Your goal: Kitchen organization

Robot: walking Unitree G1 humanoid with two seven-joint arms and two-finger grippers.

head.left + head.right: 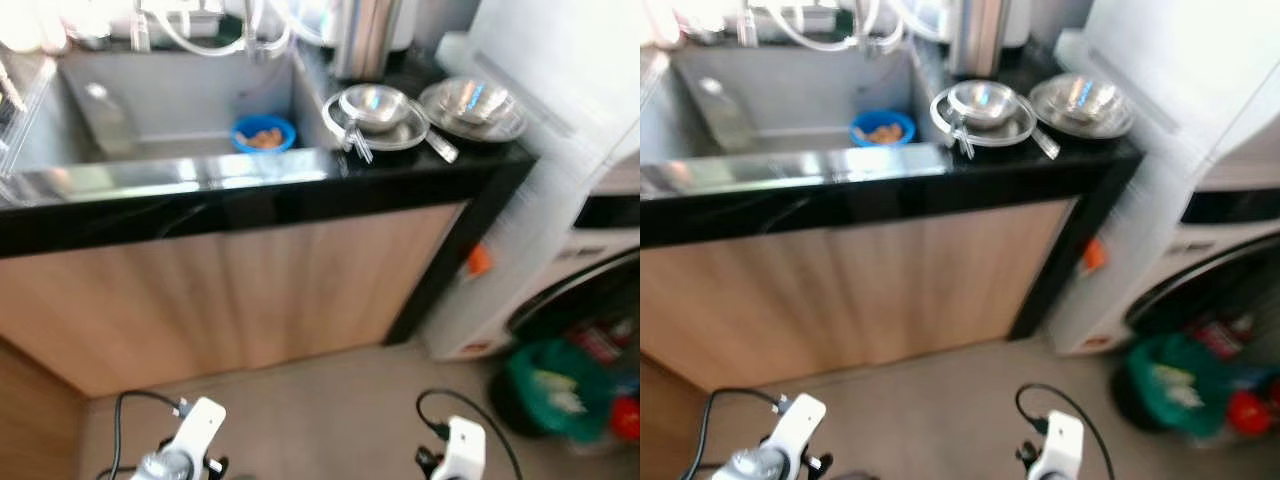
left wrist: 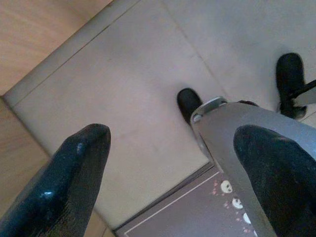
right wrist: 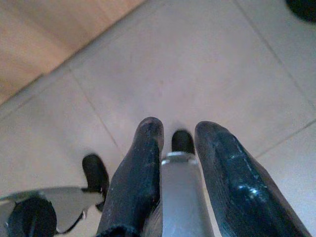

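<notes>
While both arms hang low over the tiled floor (image 2: 148, 98), the left gripper (image 2: 168, 163) is seen with fingers spread wide apart, nothing held; the right gripper (image 3: 177, 163) has fingers slightly parted, nothing held; steel bowls (image 1: 375, 105) and plates (image 1: 472, 108) are stacked on the black counter (image 1: 250, 205) at far right; a blue bowl (image 1: 264, 133) sits in the sink (image 1: 160, 110), left of them; a washing machine (image 1: 590, 270) stands at right.

A steel bowl (image 1: 375, 103) sits upright in a wider steel pan (image 1: 400, 135) on the black counter, upper middle of the frame, the pan's handle pointing toward the counter edge. Just right, a second bowl (image 1: 472, 98) rests on a steel plate (image 1: 490, 127). In the sink, upper left, stands a small blue bowl (image 1: 264, 134) holding something orange.
</notes>
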